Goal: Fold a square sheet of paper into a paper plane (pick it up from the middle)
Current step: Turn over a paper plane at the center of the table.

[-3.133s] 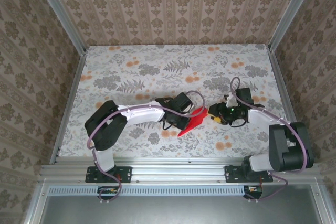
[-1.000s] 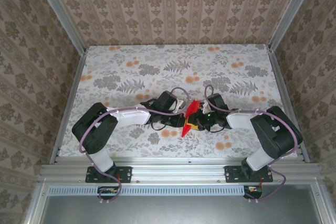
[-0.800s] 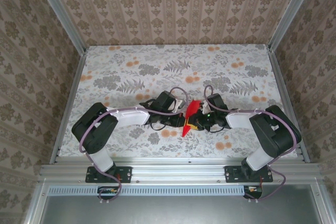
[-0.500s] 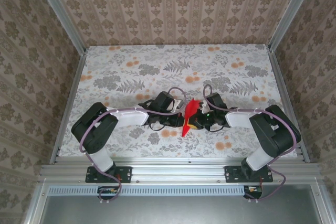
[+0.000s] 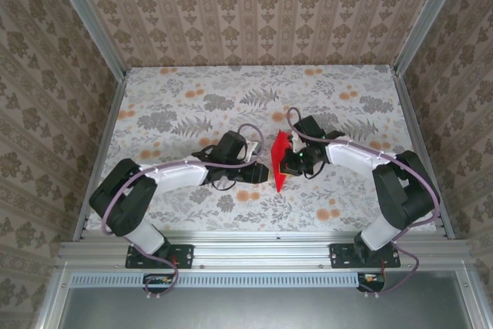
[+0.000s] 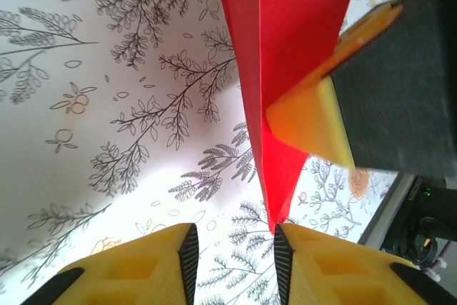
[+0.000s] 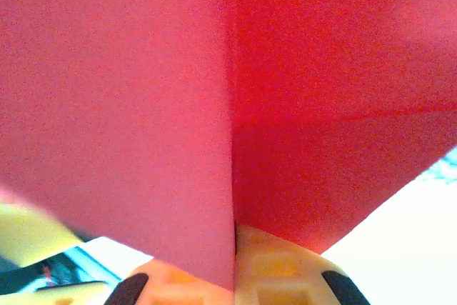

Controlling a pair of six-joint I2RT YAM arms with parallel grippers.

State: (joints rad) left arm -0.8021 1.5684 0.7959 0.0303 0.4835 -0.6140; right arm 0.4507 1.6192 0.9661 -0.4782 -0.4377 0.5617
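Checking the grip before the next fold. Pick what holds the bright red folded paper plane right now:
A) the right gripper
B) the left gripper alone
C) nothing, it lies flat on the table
A: the right gripper has its jaws shut on the bright red folded paper plane, which stands on edge, while the left gripper has its jaws apart by the plane's tip.

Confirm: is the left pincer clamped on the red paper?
No, the left pincer stands open with table showing between its fingers, and the paper plane is not pinched there.
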